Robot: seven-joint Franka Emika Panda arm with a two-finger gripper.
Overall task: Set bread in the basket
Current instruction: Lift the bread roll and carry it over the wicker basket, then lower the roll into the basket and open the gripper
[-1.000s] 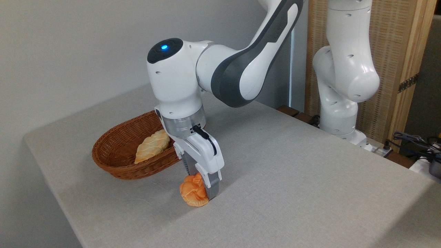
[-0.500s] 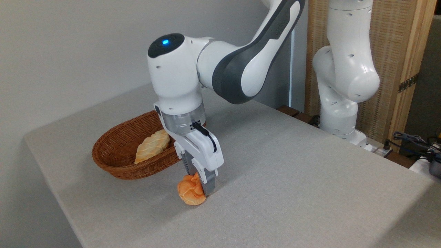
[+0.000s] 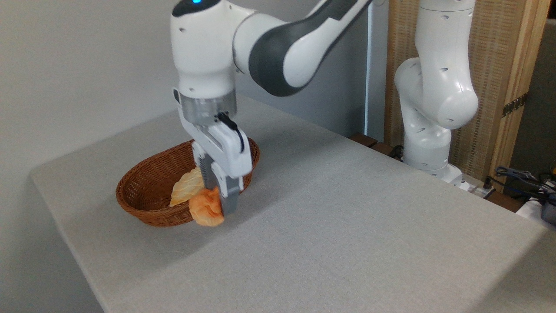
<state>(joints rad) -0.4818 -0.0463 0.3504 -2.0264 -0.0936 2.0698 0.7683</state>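
Your hand carries the bread in the air at the near rim of the basket.

Nearest you lies the bare grey worktop [image 3: 330, 243], with a soft shadow on the cloth just below the load. Above it your hand [image 3: 216, 203] points down, its fingers pinching the bread [image 3: 206, 211], a small orange-golden knotted bun that hangs clear of the cloth. In this view the bun overlaps the front wall of the basket [image 3: 143, 202], near its right end; you cannot tell from here whether it is over the rim or just short of it. Behind the bun, inside the brown wicker oval, a paler braided loaf [image 3: 186, 190] lies against the inner wall, partly hidden by your hand. Farther back, at the right, the arm's white base column [image 3: 434, 100] stands before a wood-framed woven screen [image 3: 495, 65].
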